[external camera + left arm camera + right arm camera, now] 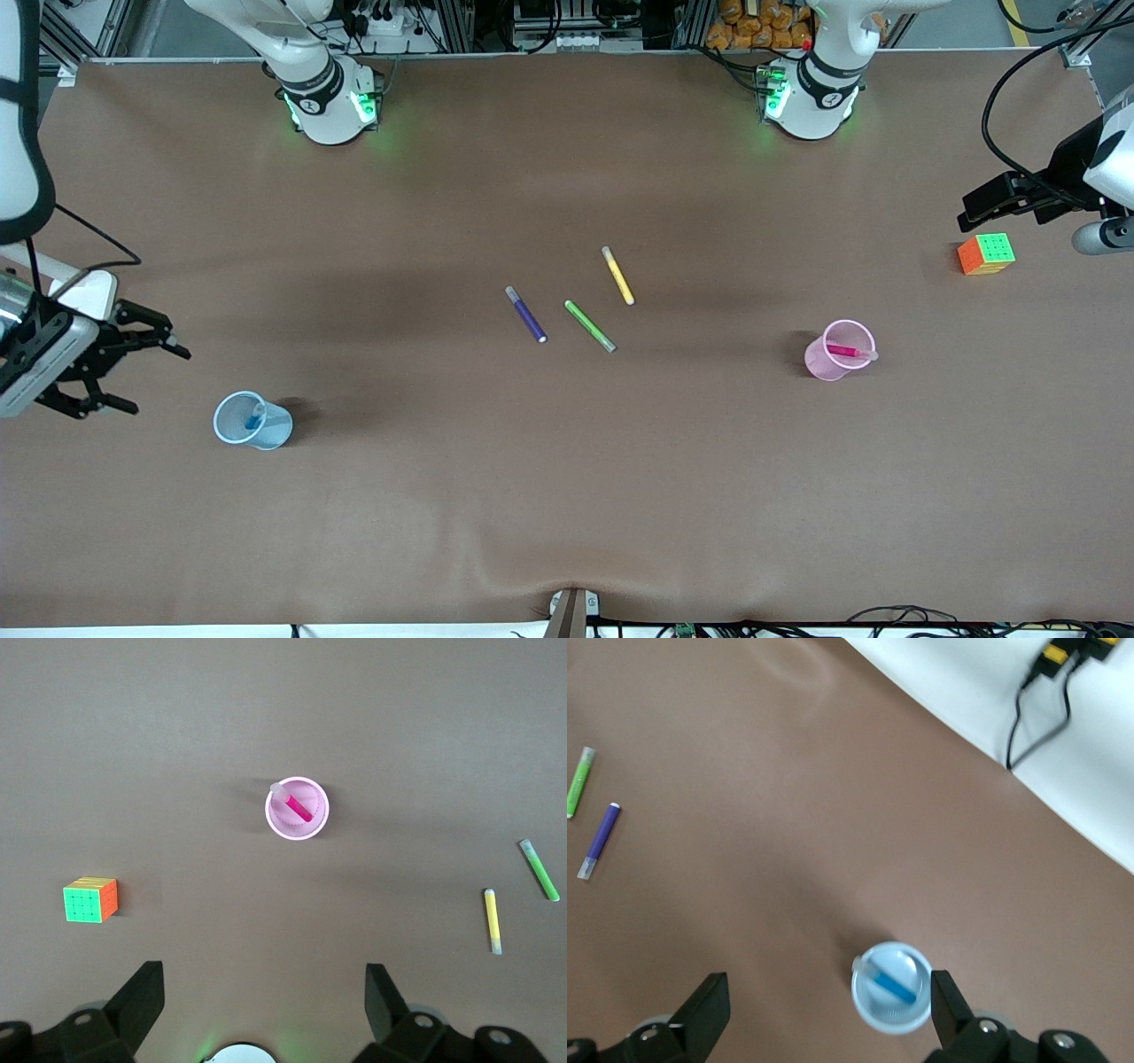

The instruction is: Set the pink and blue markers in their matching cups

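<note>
The table point(567, 496) carries all items on a brown cover. The right gripper point(133, 368) hangs at the right arm's end of the table, beside the blue cup, jaws wide and empty. The left gripper point(266, 1001) hangs at the left arm's end, near the cube point(986, 254); its fingers stand well apart in the left wrist view, with nothing between them.

The pink cup point(839, 351) stands upright toward the left arm's end. The pink marker point(850, 352) rests inside it, leaning, its pale cap at the rim. The blue cup point(252, 421) stands upright toward the right arm's end and nearer the front camera than the pink cup. The blue marker point(892, 983) lies tilted inside it.

Three other markers lie loose at mid-table, apart from one another: purple marker point(526, 314), green marker point(590, 326), yellow marker point(617, 276) (none belongs to the task).

Step in hand, as judged: both placements look complete, each colour in its matching cup. The next move calls only for both arms to clear away without knocking a cup; the loose markers need no handling.
</note>
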You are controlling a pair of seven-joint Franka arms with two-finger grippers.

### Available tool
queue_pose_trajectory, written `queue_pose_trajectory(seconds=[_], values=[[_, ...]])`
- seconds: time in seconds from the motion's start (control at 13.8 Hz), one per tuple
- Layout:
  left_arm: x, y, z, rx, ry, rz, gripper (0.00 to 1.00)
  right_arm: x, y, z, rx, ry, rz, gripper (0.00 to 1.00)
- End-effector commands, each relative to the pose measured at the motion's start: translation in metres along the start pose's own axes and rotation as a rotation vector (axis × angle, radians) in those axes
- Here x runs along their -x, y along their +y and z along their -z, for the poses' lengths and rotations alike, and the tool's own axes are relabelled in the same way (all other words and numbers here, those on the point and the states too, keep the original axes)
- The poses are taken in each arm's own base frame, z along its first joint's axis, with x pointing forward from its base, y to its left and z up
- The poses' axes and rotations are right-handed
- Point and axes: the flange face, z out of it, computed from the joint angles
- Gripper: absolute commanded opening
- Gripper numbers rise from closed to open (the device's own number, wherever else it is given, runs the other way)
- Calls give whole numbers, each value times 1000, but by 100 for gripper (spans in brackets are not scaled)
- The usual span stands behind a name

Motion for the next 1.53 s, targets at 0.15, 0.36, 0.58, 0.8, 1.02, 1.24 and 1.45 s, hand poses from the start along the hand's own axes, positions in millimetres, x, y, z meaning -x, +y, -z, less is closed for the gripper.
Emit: queue_pose_trajectory(seconds=[0.15,0.36,0.58,0.8,1.02,1.24,1.45], values=[[1,-7,5,13,8,-34,100,7,-17,38,70,-73,-145,100],[2,-7,8,14,14,-38,100,15,-26,64,98,-111,-235,100],[4,-8,11,14,18,-38,100,23,-44,93,102,-154,-376,100],[5,-8,11,16,18,-38,100,19,-72,109,152,-235,-531,100],[5,-7,12,19,21,-40,100,23,-91,119,148,-291,-687,100],[4,-5,10,17,16,-45,100,33,-94,126,134,-329,-765,100],[6,1,3,12,-19,-54,100,36,-104,139,146,-322,-825,100]])
